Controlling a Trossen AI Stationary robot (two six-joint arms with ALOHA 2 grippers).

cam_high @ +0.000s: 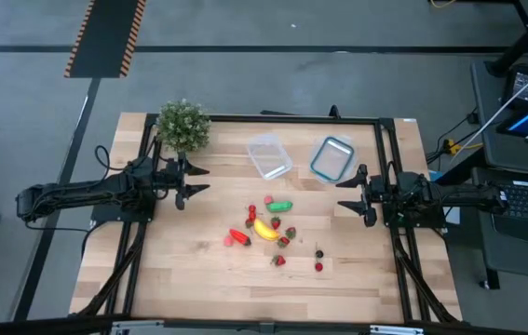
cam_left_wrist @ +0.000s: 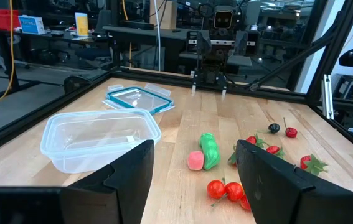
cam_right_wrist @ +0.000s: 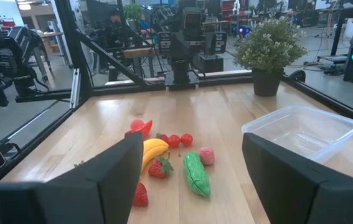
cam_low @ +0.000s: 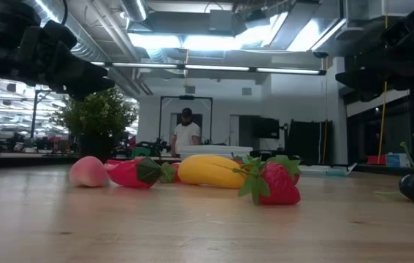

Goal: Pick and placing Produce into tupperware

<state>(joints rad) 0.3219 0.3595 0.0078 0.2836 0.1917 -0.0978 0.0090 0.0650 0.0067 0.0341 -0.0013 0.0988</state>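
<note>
The produce lies loose on the wooden table's middle: a yellow banana point(cam_high: 265, 229), a green piece point(cam_high: 281, 206), red pieces point(cam_high: 238, 236) and several tiny strawberries point(cam_high: 282, 240). In the low view the banana point(cam_low: 210, 170) lies on its side beside a strawberry point(cam_low: 276, 183). The clear tupperware point(cam_high: 269, 155) stands on its base farther back, with nothing in it point(cam_left_wrist: 98, 138). My left gripper point(cam_high: 198, 181) hangs open and level at the table's left, pointing toward the middle. My right gripper point(cam_high: 345, 194) hangs open and level at the right, facing it. Neither touches anything.
A clear blue-rimmed lid point(cam_high: 332, 158) lies flat to the right of the tupperware. A bushy potted plant point(cam_high: 182, 125) stands at the far left corner. A black frame point(cam_high: 291, 118) runs along the table's far edge and sides. A person point(cam_low: 186, 134) stands in the room behind.
</note>
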